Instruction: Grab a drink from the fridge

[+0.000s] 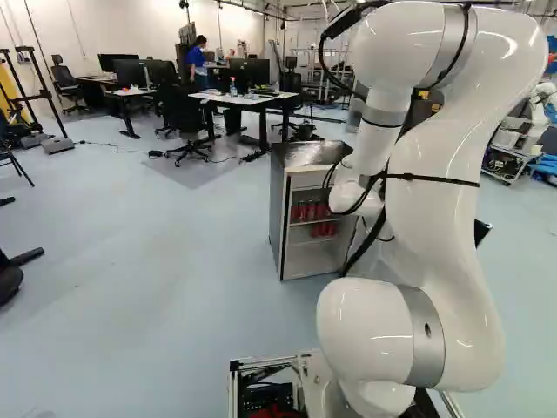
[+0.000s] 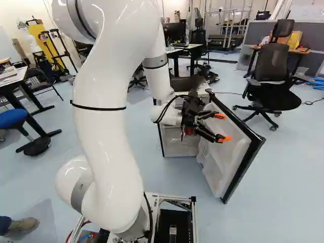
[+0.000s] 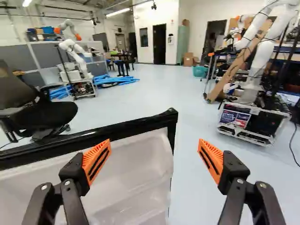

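Two orange-padded fingers on the black gripper (image 3: 154, 153), spread wide and empty, with the inner side of the black-edged door with white plastic lining (image 2: 223, 152) just ahead and below in the wrist view. Red cylindrical drink cans (image 1: 312, 212) in two rows inside the small grey-sided fridge with white interior (image 1: 305, 258), off the present line of the fingers. Step in hand, by judgement: passage from door opening, apparently complete, to reaching for a drink. Next requirement: withdrawal clear of the door, a turn towards the cans, then level alignment with a single can before closure. Likely hazards: contact with the door edge, or disturbance of neighbouring cans.
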